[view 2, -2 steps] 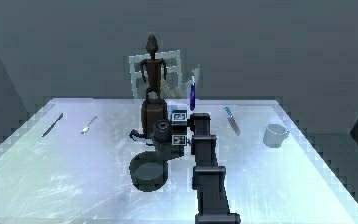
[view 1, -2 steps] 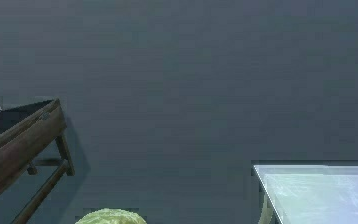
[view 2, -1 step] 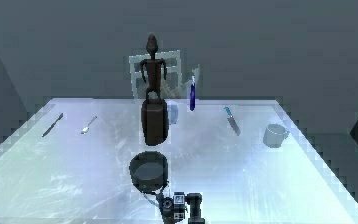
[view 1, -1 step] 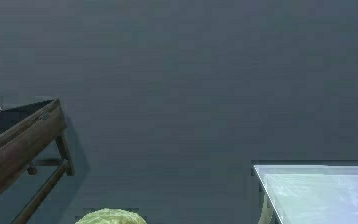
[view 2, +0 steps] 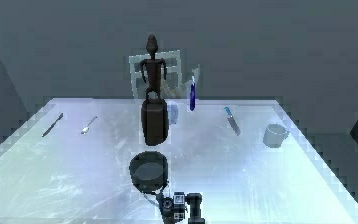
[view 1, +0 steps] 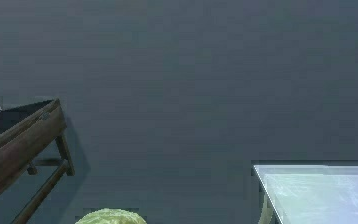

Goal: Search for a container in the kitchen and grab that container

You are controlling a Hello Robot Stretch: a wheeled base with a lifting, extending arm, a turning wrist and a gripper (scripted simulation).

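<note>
The claw [view 2: 165,203] is at the near edge of the desk [view 2: 287,170], close to a dark pot [view 2: 147,170]. I can't tell if it holds anything. I think it's about to grab, so next it must line up with the pot.

A pale glossy tabletop [view 2: 287,180] fills the arm side view's lower half, a chair [view 2: 137,72] behind it at upper centre. A dark wooden bench [view 1: 32,128] stands at the forward view's left.

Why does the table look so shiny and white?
In the arm side view, light glares off the table, leaving pale streaks, while the statue stays dark. In the forward view, a table corner gleams likewise against a dim wall.
</note>
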